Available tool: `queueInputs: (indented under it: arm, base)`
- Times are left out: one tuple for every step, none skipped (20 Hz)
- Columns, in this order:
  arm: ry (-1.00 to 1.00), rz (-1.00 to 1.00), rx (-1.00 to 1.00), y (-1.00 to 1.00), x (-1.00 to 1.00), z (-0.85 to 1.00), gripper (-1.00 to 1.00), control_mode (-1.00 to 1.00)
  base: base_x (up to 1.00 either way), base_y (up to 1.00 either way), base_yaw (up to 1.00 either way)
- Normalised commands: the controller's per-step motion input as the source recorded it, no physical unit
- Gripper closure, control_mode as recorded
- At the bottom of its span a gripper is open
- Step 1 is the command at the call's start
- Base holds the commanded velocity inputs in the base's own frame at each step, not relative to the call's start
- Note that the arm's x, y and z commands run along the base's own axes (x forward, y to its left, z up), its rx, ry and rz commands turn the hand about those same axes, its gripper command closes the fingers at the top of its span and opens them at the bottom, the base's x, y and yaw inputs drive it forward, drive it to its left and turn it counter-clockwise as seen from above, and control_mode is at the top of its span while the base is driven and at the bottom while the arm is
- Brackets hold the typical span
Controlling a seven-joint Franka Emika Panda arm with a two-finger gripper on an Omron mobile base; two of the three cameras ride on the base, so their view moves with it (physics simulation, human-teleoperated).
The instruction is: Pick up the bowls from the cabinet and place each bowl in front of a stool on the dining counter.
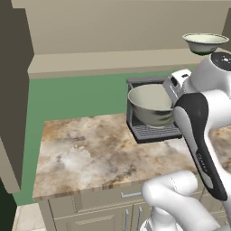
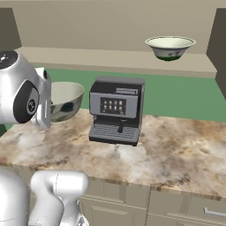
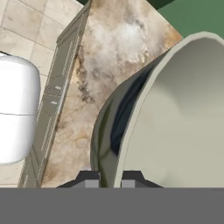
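Kitchen, rendered. Evidence: marble-like stone counter [image 2: 176, 150] along a green wall [image 2: 185, 95], with drawer and door fronts [image 1: 90, 212] below it. A grey coffee machine [image 2: 115, 110] with a button panel and drip tray stands on the counter. An open wall cabinet [image 2: 110, 59] above has a beige shelf holding 1 ceramic bowl [image 2: 170, 47]. Pale tiled floor [image 3: 26, 35].

Round cream-white ceramic bowls with grey-green outsides: two, one [image 1: 151, 104], another [image 1: 205, 43]
Dark grey boxy coffee machine [image 2: 116, 110]: one
Marble-topped bench [image 1: 90, 153]: one
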Motion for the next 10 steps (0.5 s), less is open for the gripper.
queueInputs:
  arm:
    - [0.02,-0.07,0.00,-0.29,0.00,-0.46,1.00,-1.00]
    - [0.01,-0.07,0.00,-0.28,0.00,-0.41,1.00,-1.00]
    - [0.02,-0.08,0.00,-0.26,0.00,-0.40,1.00,-1.00]
    - [0.03,-0.08,0.00,-0.24,0.00,-0.39,1.00,-1.00]
    - [0.04,-0.08,0.00,-0.24,0.00,-0.36,1.00,-1.00]
    - [0.05,-0.08,0.00,-0.22,0.00,-0.35,1.00,-1.00]
    - [0.08,-0.08,0.00,-0.21,0.00,-0.29,1.00,-1.00]
    - [0.08,-0.07,0.00,-0.16,0.00,-0.29,1.00,-1.00]
    - [0.02,-0.01,0.00,-0.04,0.00,-0.13,1.00,-1.00]
    - [0.00,0.00,0.00,0.00,0.00,-0.09,1.00,-1.00]
  base:
    - [0.00,0.00,0.00]
    - [0.00,0.00,0.00]
    - [0.00,0.00,0.00]
    - [0.00,0.00,0.00]
    - [0.00,0.00,0.00]
    - [0.00,0.00,0.00]
    - [0.00,0.00,0.00]
    - [0.00,0.00,0.00]
    - [0.00,0.00,0.00]
    - [0.00,0.00,0.00]
